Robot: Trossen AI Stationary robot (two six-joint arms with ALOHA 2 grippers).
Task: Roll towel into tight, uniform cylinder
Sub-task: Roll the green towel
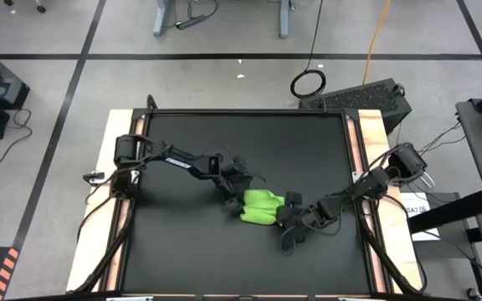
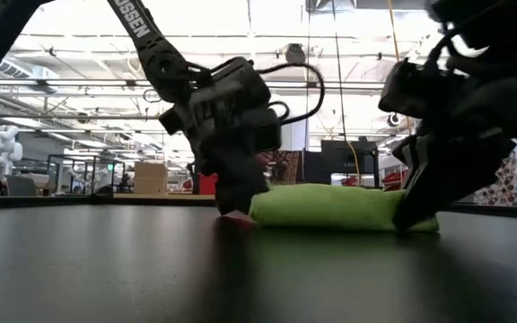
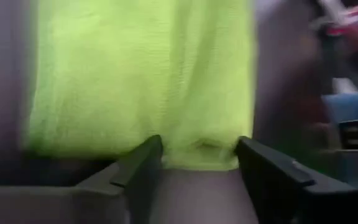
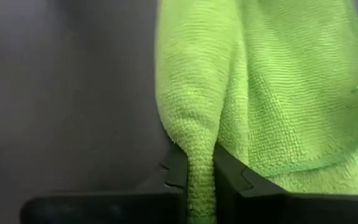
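The lime-green towel lies bunched in a low, partly rolled lump on the black tabletop, right of centre; it also shows in the low view. My left gripper is at the towel's left end, low on the table, open. In the left wrist view, the towel's edge lies between its fingertips. My right gripper is at the towel's right end, shut on the towel. In the low view my left gripper and right gripper flank the lump. My left gripper has its open fingers on either side of the towel's left edge; whether they touch the cloth I cannot tell. My right gripper pinches a raised fold at the towel's right end between its two fingers. It comes in low, slanting from the table's right side. The rest of the towel lies slack on the table.
The black tabletop has free room to the left, near and far of the towel. Wooden strips run along both side edges. Cables and a dark box lie on the floor beyond the far edge.
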